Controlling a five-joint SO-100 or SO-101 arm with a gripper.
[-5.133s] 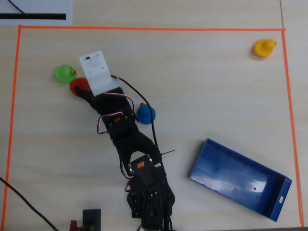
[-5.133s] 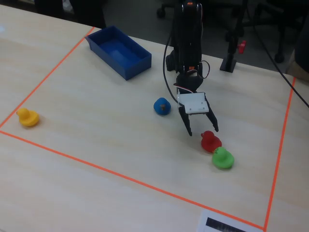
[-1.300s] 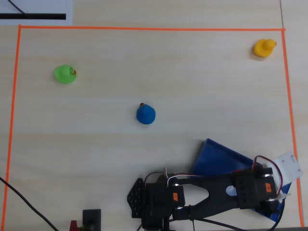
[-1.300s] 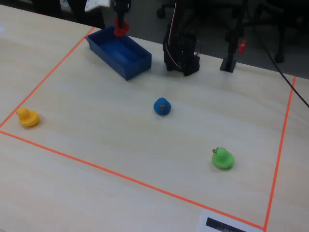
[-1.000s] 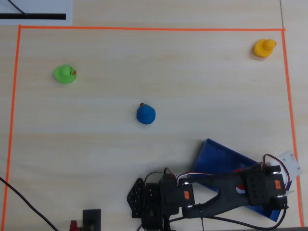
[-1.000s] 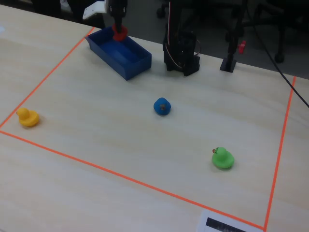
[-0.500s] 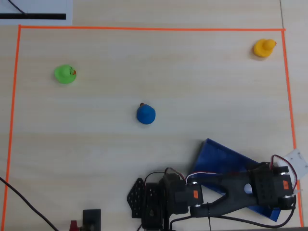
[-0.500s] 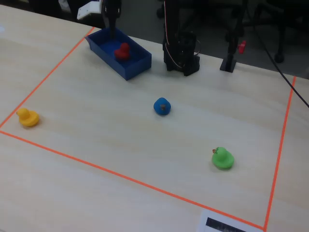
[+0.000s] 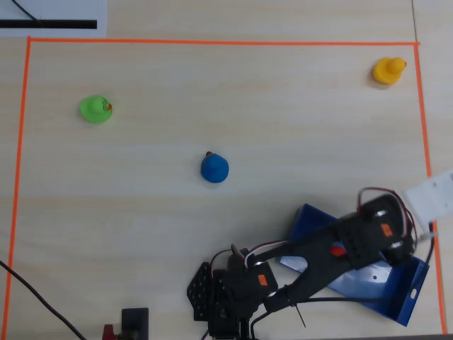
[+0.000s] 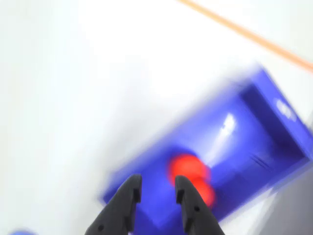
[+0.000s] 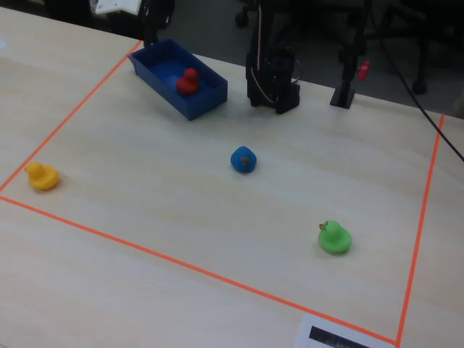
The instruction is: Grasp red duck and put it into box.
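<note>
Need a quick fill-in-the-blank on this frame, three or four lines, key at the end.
1. The red duck sits inside the ____.
2. In the fixed view, the duck nearest the arm's base is ____.
3. The gripper holds ____.
4. The yellow duck sits in the overhead view's top ____ corner.

Missing words: box; blue; nothing; right

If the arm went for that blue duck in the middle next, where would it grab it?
Probably from straight above, closing the gripper on the round body of the blue duck below its head. It sits upright and alone on the table, with the green duck and yellow duck far off, so any side is open.
</note>
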